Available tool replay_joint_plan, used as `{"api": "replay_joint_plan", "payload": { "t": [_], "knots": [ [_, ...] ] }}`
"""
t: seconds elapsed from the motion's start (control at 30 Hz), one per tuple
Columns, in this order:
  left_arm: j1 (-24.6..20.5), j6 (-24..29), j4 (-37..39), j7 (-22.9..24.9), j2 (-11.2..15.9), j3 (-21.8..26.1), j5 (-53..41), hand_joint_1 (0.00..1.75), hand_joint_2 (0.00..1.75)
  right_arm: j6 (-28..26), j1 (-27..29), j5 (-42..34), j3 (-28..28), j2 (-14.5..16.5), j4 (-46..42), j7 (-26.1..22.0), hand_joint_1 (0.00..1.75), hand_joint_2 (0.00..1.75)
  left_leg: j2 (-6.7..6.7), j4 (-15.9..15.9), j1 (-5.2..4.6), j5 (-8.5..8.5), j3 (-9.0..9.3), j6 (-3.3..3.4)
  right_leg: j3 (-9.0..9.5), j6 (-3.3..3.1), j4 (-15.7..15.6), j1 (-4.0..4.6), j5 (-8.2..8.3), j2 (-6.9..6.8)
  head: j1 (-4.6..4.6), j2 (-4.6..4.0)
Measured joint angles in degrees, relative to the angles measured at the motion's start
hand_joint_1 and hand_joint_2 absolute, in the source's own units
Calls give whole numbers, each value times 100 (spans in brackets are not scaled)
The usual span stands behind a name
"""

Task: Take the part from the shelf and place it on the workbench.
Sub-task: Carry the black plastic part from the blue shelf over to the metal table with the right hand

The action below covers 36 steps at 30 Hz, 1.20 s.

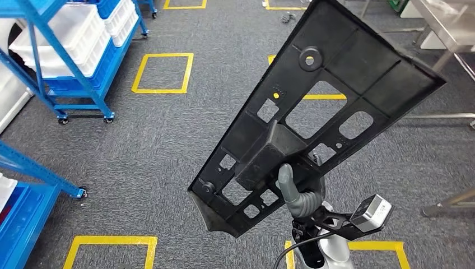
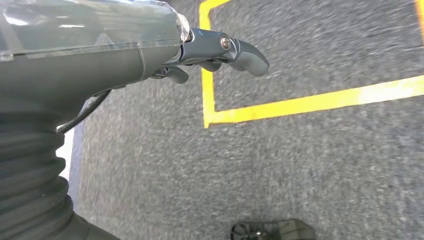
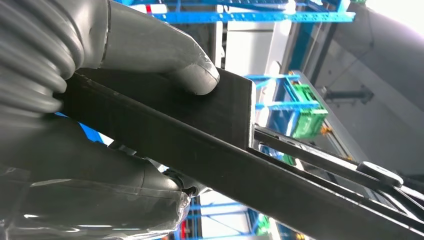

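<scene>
R hand (image 1: 299, 193) grips black part (image 1: 319, 106) (tilted, above carpet); L hand (image 2: 220, 52) open, holding nothing.

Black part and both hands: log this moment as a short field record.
part: black panel with cutouts, carried above the carpet
right hand: right hand grips the panel's raised block, thumb pressed on it
left hand: left hand holds nothing, hangs over the floor
shelf: blue rack with white bins, to the left
workbench: metal table at far right
task state: part not yet placed
</scene>
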Motion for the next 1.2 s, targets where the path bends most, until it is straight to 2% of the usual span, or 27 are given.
{"api": "replay_joint_plan", "payload": {
  "t": [0.07,0.13,0.17,0.2,0.23,0.3,0.33,0.37,0.4,0.47,0.53,0.6,0.63,0.67,0.7,0.73,0.77,0.8,0.87,0.9,0.97,1.0,1.03,1.1,1.13,1.17,1.2],
  "knots": [
    [-7,-34,-1,15,28,-18,-17,0,175,-6,5,13,-3,1,-38,-16,175,175,-296,506,27,-325,-211,-37,1,-56,-18,-13,25,106,-2,0],
    [21,-91,-1,20,32,-28,-22,0,175,-16,16,34,-3,1,-49,-32,175,175,-432,1290,31,-671,-562,-46,-6,-88,-15,0,37,244,-2,-1],
    [34,-124,-1,12,33,-30,-20,0,175,-21,25,45,-3,0,-49,-36,175,175,-450,1537,31,-722,-683,-44,-8,-93,-12,9,41,323,-2,-1],
    [41,-159,-1,-2,34,-31,-14,0,175,-25,34,57,-3,0,-50,-38,175,175,-462,1573,30,-659,-708,-35,-8,-95,-6,15,43,399,-3,-1],
    [42,-193,-1,-21,35,-32,-5,0,175,-26,40,69,-3,0,-53,-40,175,175,-483,1369,31,-489,-622,-19,-6,-95,1,19,45,474,-3,-1],
    [42,-250,-1,-63,46,-32,23,0,175,-16,48,84,4,0,-60,-46,175,175,-676,576,34,-85,-266,28,-6,-81,18,23,50,610,-2,-1],
    [49,-272,-1,-87,55,-32,35,0,175,-5,52,89,15,0,-61,-51,175,175,-786,237,35,32,-116,48,-17,-60,25,22,58,678,0,-1],
    [65,-288,-1,-106,67,-32,45,0,175,6,56,91,26,0,-61,-57,175,175,-868,32,31,78,-32,66,-33,-31,29,15,72,732,0,0],
    [83,-297,-1,-121,77,-32,48,0,175,18,60,93,42,0,-60,-64,175,175,-891,-38,19,65,-1,82,-52,5,23,5,88,786,1,0],
    [111,-304,-1,-134,88,-32,39,0,175,36,69,95,65,-3,-58,-78,175,175,-773,-104,18,113,16,146,-83,84,2,-13,118,843,0,1],
    [115,-305,-1,-134,91,-37,10,0,175,43,60,95,73,-11,-60,-91,175,175,-646,-201,40,191,29,240,-187,130,185,7,-33,639,25,0],
    [123,-304,-1,-125,95,-48,-25,0,175,44,49,94,73,-20,-61,-97,175,175,-519,-242,36,227,23,288,-451,149,771,10,-395,342,56,-1],
    [130,-303,-1,-119,97,-54,-38,0,175,44,51,93,73,-25,-60,-98,175,175,-443,-238,30,226,17,293,-607,163,1120,-1,-555,270,63,0],
    [133,-303,-1,-114,100,-60,-48,0,175,45,56,92,73,-32,-59,-98,175,175,-366,-232,25,222,13,291,-712,178,1367,-11,-630,233,63,0],
    [131,-303,-1,-111,102,-64,-56,0,175,45,60,92,73,-39,-58,-98,175,175,-289,-226,23,214,12,286,-730,191,1434,-18,-604,204,63,0],
    [124,-304,-1,-110,103,-68,-59,0,175,45,61,91,73,-47,-58,-98,175,175,-218,-217,23,203,14,277,-638,198,1290,-23,-482,171,63,0],
    [116,-304,-1,-109,104,-73,-61,0,175,46,60,91,73,-53,-58,-98,175,175,-155,-204,24,187,21,260,-451,197,962,-24,-301,106,63,-1],
    [109,-305,-1,-109,105,-77,-62,0,175,46,57,90,73,-56,-59,-99,175,175,-99,-188,17,165,27,236,-237,189,572,-11,-160,-32,64,-1],
    [101,-304,-1,-107,109,-84,-68,0,175,48,50,89,75,-57,-65,-101,175,175,5,-145,-14,117,38,171,29,139,45,29,-22,-223,57,-1],
    [97,-304,-1,-104,112,-87,-77,0,175,49,48,86,77,-57,-69,-104,175,175,63,-135,-30,100,44,140,55,111,-34,51,-31,-246,53,-1],
    [76,-303,-2,-98,114,-104,-103,0,175,54,54,81,78,-58,-85,-109,175,175,170,-131,-32,73,56,82,36,46,-50,52,-7,-107,50,-1],
    [58,-303,-2,-96,113,-113,-115,0,175,58,57,79,78,-58,-96,-113,175,175,128,-91,-20,23,49,52,35,14,-62,44,8,-45,50,-1],
    [42,-303,-2,-95,113,-120,-121,0,175,62,58,77,78,-56,-106,-117,175,175,15,52,-2,-90,-3,25,36,-19,-75,30,24,12,49,-1],
    [33,-303,-1,-90,114,-124,-123,0,175,69,63,73,78,-54,-119,-128,175,175,-304,691,26,-461,-266,-13,36,-60,-83,14,39,131,46,-1],
    [44,-303,-1,-85,115,-124,-124,0,175,72,70,72,78,-54,-119,-130,175,175,-397,1104,31,-643,-452,-23,33,-71,-82,15,42,200,45,-1],
    [56,-303,-1,-80,116,-124,-123,0,175,74,79,70,78,-54,-119,-132,175,175,-438,1424,31,-743,-603,-29,33,-75,-80,17,44,274,46,-1],
    [67,-303,-1,-74,117,-124,-123,0,175,75,86,70,78,-55,-119,-132,175,175,-455,1564,31,-733,-678,-27,34,-76,-76,20,45,353,46,-1]
  ]
}}
